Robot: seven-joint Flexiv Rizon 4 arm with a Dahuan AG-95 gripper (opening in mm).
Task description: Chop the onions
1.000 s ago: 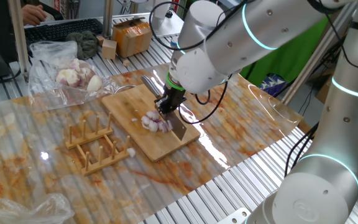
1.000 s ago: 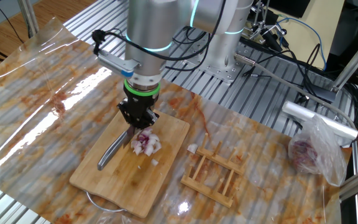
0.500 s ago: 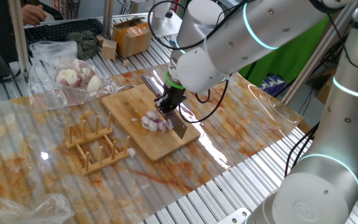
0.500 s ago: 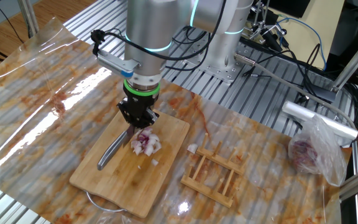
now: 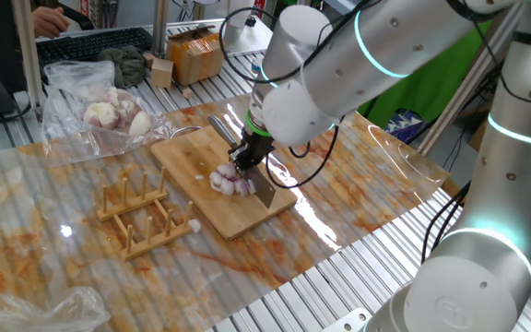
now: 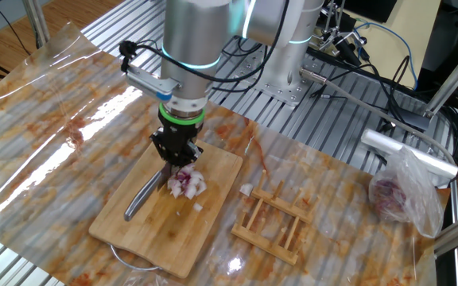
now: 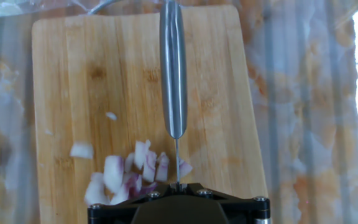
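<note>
grip: black two-finger gripper (image 6: 176, 156) is clamped on the steel knife (image 7: 173, 68), fingers pinched on the spine right where handle meets blade; no gap visible between fingers and metal.
knife pose: blade edge-down, handle sticking out flat along the board. Likely held so a straight vertical press does the cutting.
onions: pile of pale white-pink diced onion bits (image 5: 231, 181) sits mid-board, touching the blade on one side; a few stray bits lie apart (image 7: 111, 116).
board: rectangular bamboo cutting board (image 6: 145, 230) on the stained clear sheet; catches the cuts.
bystanders: slatted wooden rack (image 6: 275, 219) just beside the board, plastic bag of whole peeled bulbs (image 5: 109, 112) close by its handle end. Both out of the knife path.
hidden: hand view cuts off the fingertips and the near part of the pile; can't tell if the edge touches the wood.
</note>
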